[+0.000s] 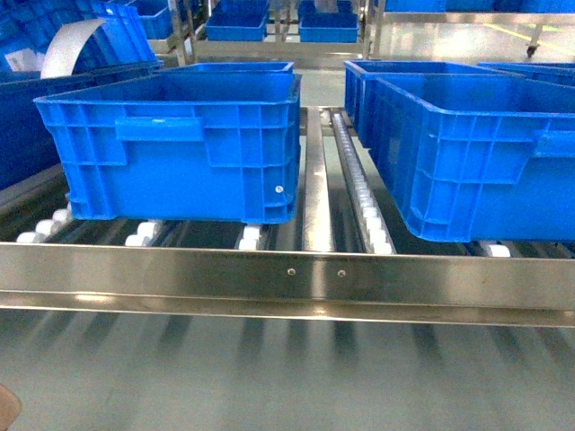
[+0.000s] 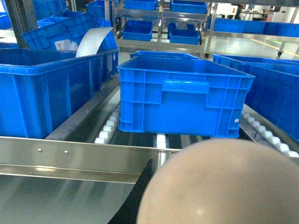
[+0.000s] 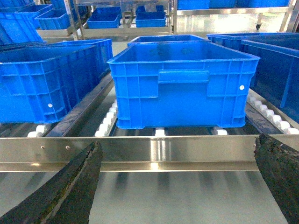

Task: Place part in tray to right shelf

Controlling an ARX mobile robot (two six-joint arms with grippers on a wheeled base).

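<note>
The right gripper (image 3: 180,186) shows in its own wrist view as two dark, rough-surfaced fingers (image 3: 70,191), one at the lower left and one at the lower right, spread wide apart with nothing between them. Past that gap runs the flat front rail (image 3: 154,151) of the right shelf (image 1: 314,193), and the gripper faces it level and square.

The left gripper itself can only faintly be made out in its wrist view, but it is nearly closed. What fills the lower right of that view is a large cream-beige rounded surface (image 2: 224,186), blurred by nearness, probably the tray; a dark edge (image 2: 135,196) lies just to its left. Its handle and open front edge are not visible. The small blue part is not seen in any view.

Beyond both grippers, the shelf is stainless steel with white roller tracks (image 1: 364,202) running back from the rail, which carries two small screws (image 1: 315,271) near its middle. Large blue crates stand on the rollers: one left crate (image 1: 180,144) near the front edge, with a moulded handle and ribbed walls, and one right crate (image 1: 476,153) beside it, apart, across a steel divider. A curved white sheet (image 2: 93,41) rises from a crate at the far left. No legible writing or brand shows on anything.
</note>
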